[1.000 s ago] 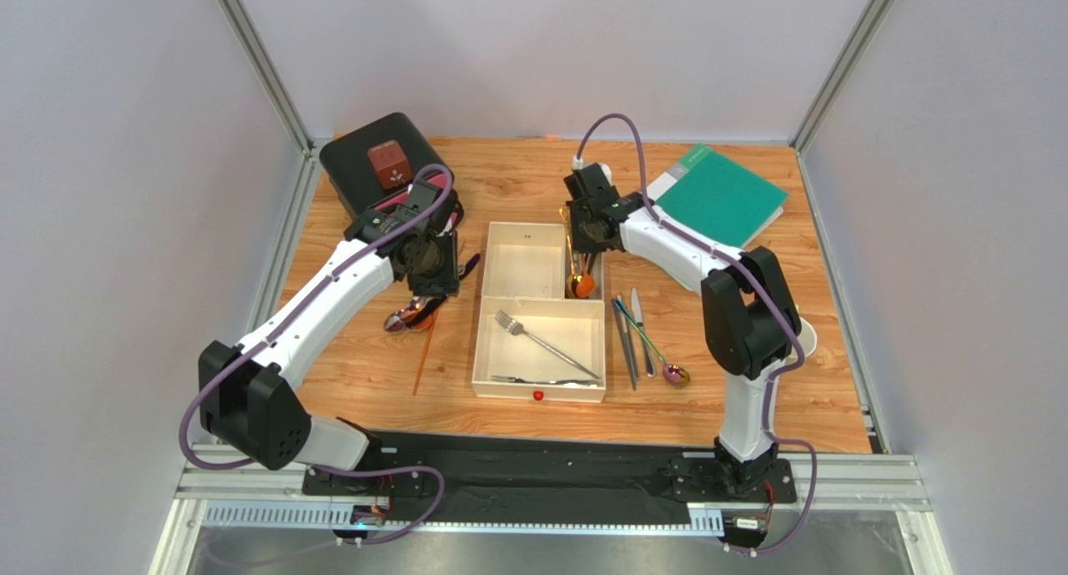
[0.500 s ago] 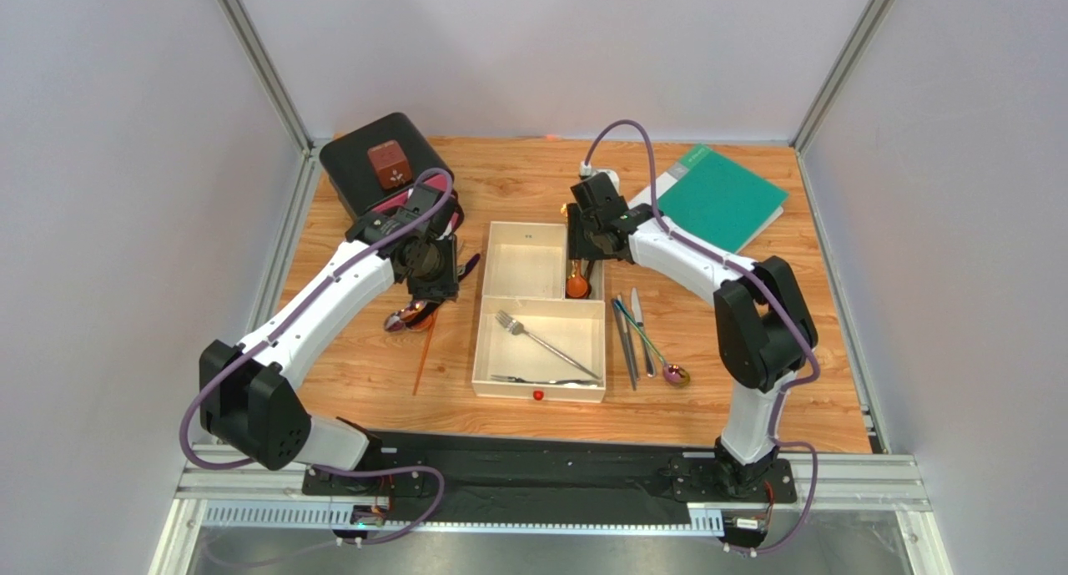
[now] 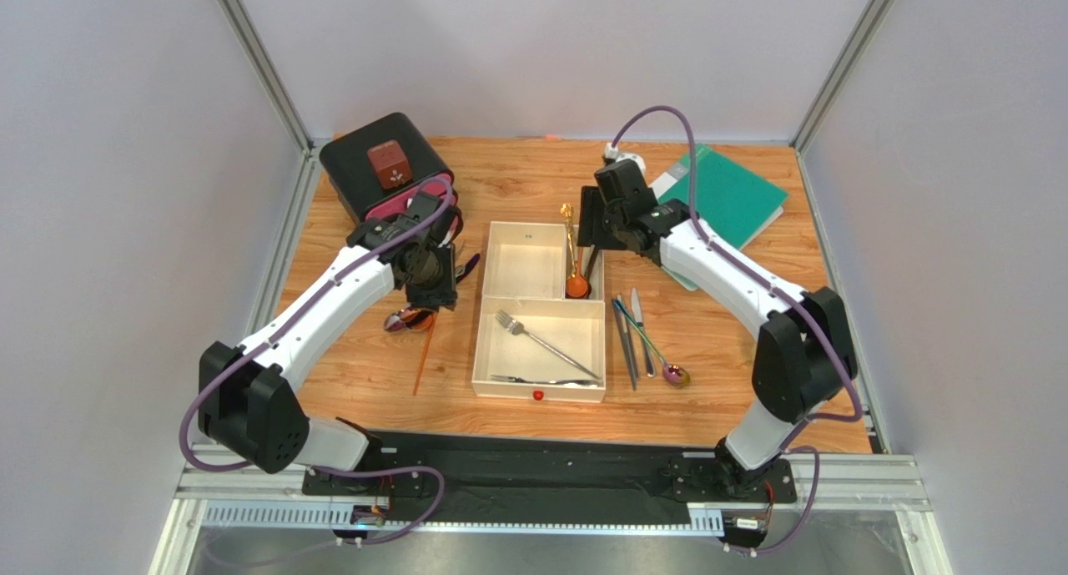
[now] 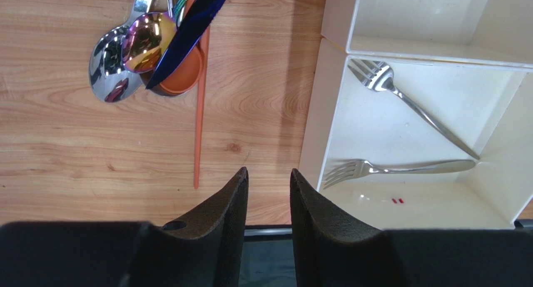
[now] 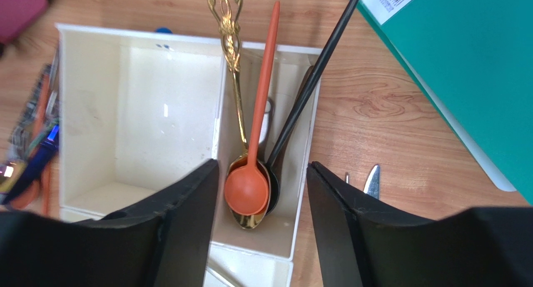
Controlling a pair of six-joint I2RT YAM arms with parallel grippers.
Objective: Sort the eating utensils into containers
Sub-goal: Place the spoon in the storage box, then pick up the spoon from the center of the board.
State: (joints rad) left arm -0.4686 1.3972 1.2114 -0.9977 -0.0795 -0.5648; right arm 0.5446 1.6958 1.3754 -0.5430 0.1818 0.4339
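Spoons were where my right jaws hung: spread wide and holding nothing, above the narrow far-right compartment of the tray (image 3: 478,350). In it the orange spoon (image 5: 249,188) lay bowl-on-bowl over the gold spoon (image 5: 231,62) and the black spoon (image 5: 313,81), and all three handles leaned out past the tray's far rim. The two silver forks (image 4: 413,109) rested in the large near compartment, while the small far-left compartment looked bare. My left jaws, only narrowly parted and pinching nothing, hovered over the table just left of the tray's near-left corner. Beyond them, left of the tray, lay the orange chopstick (image 4: 200,112) and a heap in which the blue-purple knife (image 4: 194,24) crossed over an iridescent spoon (image 4: 148,42), a silver spoon (image 4: 109,71) and an orange bowl. More pieces lay unsorted just right of the tray, among them a purple-bowled spoon (image 3: 676,375). I judged the sorting well short of half done. The risk on the right was those overhanging handles: a careless sweep of my fingers could catch one and lever the spoons out over the rim. On the left, the overlap was the danger; closing on one handle could drag its neighbours, and the thin chopstick, flat on the table, might slip from a shallow pinch.
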